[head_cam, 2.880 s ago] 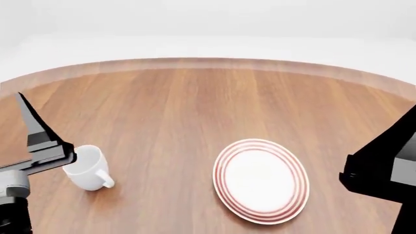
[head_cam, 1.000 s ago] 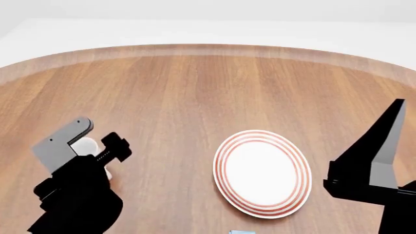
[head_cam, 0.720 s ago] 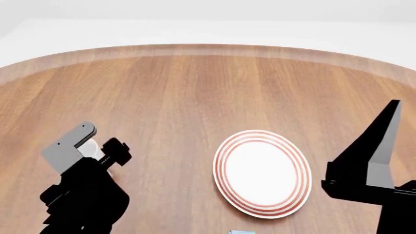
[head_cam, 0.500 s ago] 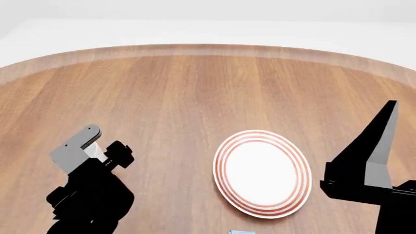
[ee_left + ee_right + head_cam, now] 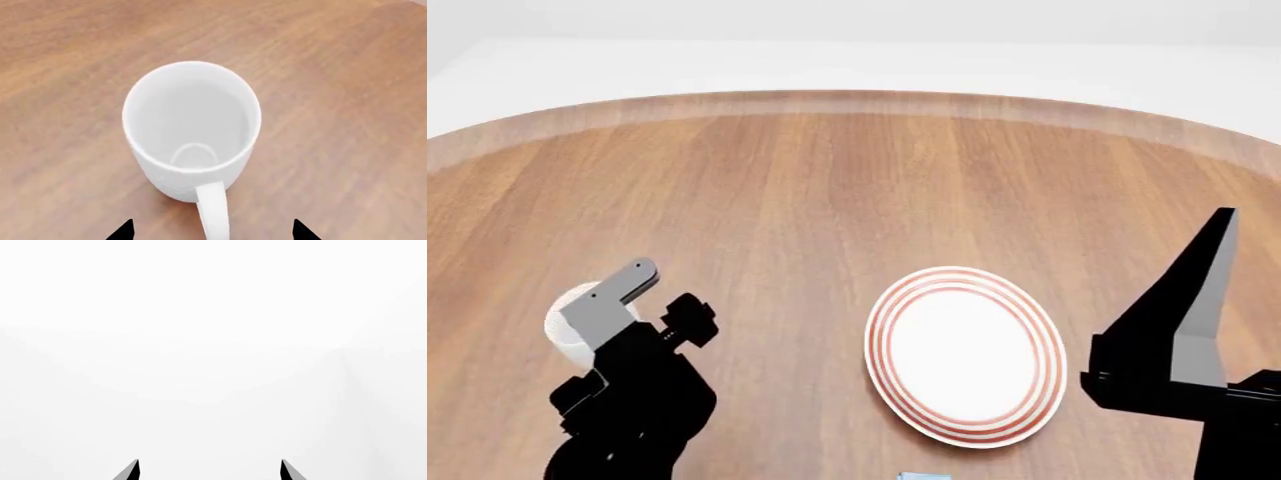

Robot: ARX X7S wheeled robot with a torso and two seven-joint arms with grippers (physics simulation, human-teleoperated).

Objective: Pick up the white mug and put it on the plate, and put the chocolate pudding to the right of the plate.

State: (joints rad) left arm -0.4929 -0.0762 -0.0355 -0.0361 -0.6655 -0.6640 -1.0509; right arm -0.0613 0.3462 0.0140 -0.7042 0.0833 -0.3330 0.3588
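The white mug [image 5: 191, 125] stands upright on the wooden table, seen from above in the left wrist view. Its loop handle [image 5: 213, 215] points back between the two fingertips of my left gripper [image 5: 212, 232], which is open and touches nothing. In the head view the left gripper [image 5: 647, 308] hovers over the mug [image 5: 565, 318], hiding most of it. The plate [image 5: 965, 355], white with red rings, lies to the right of the mug. Only a pale blue sliver of the chocolate pudding [image 5: 921, 476] shows at the bottom edge. My right gripper [image 5: 209, 471] is open, raised and facing blank white.
The round wooden table [image 5: 827, 180] runs to a curved far edge with white floor beyond. My right arm [image 5: 1181, 340] stands right of the plate, near the table's right side.
My left gripper has slid right and nearer in the head view, uncovering the mug's left side. The right arm has barely shifted. Plate and mug stay put.
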